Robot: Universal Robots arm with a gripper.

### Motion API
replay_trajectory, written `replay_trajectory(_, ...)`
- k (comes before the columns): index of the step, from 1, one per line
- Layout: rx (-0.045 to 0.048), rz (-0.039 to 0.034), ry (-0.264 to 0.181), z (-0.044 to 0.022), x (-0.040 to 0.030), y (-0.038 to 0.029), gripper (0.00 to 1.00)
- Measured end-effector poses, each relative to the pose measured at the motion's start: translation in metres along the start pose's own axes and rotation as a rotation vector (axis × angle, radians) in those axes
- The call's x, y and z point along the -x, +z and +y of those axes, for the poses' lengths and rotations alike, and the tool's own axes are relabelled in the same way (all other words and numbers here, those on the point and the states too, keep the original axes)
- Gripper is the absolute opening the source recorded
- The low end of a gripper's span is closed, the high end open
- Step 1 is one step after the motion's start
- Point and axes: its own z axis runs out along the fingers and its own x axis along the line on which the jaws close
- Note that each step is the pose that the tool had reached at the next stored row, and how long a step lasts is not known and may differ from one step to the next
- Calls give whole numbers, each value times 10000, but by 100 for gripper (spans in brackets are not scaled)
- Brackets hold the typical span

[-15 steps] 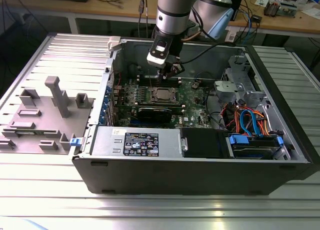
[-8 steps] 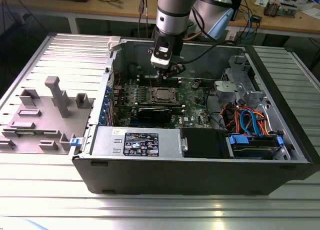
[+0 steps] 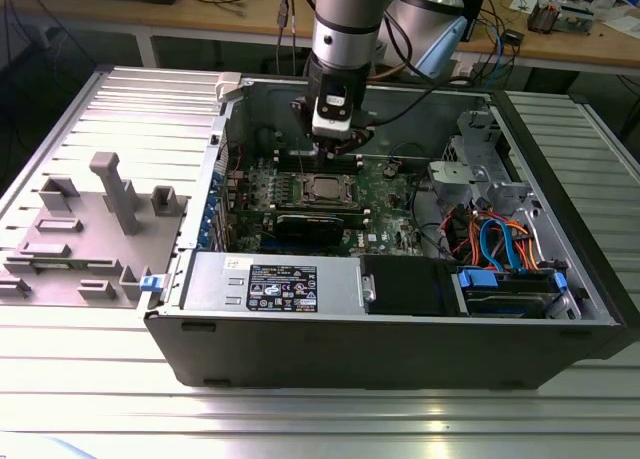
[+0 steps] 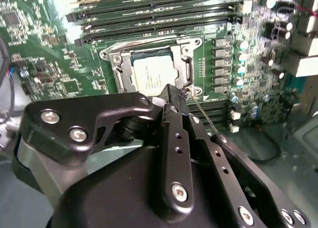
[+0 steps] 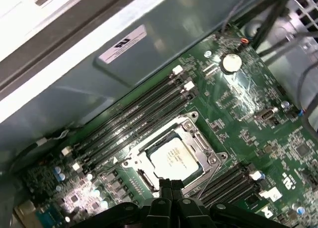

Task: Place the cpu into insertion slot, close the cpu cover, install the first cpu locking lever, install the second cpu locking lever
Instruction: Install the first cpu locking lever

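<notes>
The cpu (image 5: 174,156) lies flat in its socket on the motherboard (image 5: 258,118), in the middle of the open computer case (image 3: 400,329). The cpu cover (image 5: 204,149) is lowered around it. The gripper (image 5: 171,184) hangs just over the far edge of the socket, its jaws pressed together. A thin locking lever (image 4: 206,117) runs beside the fingertips; I cannot tell if they touch it.
</notes>
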Motion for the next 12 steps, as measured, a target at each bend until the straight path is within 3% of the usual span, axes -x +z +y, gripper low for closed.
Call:
replay_trajectory(6, -80, -17, -1805, 0, 0, 4, 11)
replay_trajectory(7, -29, -93, -1898, 0, 0, 4, 11)
replay_trajectory(8, 43, -109, -1952, 0, 0, 4, 11)
replay_trajectory(10, 130, -101, -2085, 0, 0, 4, 11)
replay_trajectory(12, 126, -103, -2500, 0, 0, 6, 11)
